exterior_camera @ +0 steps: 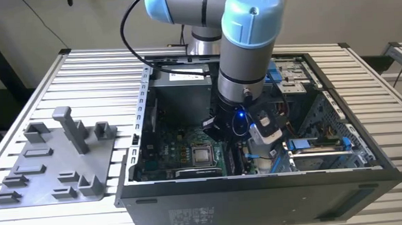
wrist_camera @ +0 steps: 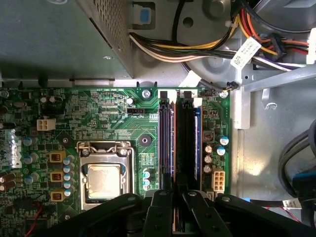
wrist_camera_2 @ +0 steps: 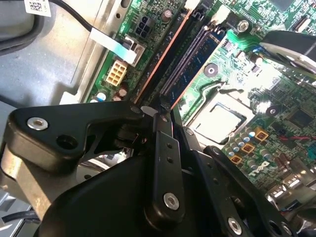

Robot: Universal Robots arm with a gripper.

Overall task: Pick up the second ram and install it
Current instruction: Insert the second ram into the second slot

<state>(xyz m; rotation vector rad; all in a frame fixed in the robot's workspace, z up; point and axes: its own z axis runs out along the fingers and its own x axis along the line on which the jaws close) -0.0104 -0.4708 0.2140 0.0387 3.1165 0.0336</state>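
Note:
The second ram point(wrist_camera_2: 190, 59) is a thin dark blue board that stands on edge in a slot of the green motherboard point(wrist_camera: 98, 113). In the first wrist view the second ram point(wrist_camera: 172, 148) shows as a narrow blue line. Its near end runs in between the black fingertips of my gripper point(wrist_camera_2: 157, 114), which are drawn close together on it. My gripper point(wrist_camera: 177, 197) hangs straight over the memory slots, deep inside the open computer case point(exterior_camera: 261, 202). In the exterior view my gripper point(exterior_camera: 233, 134) sits low by the board, beside the processor socket point(exterior_camera: 203, 154).
A grey fixture plate point(exterior_camera: 52, 166) with an upright post point(exterior_camera: 71, 129) lies on the slatted table at the exterior view's left. The power supply point(wrist_camera: 49, 39) and a bundle of coloured cables point(wrist_camera: 197, 49) border the slots. Another blue edge point(wrist_camera: 197, 143) lines the outer slot.

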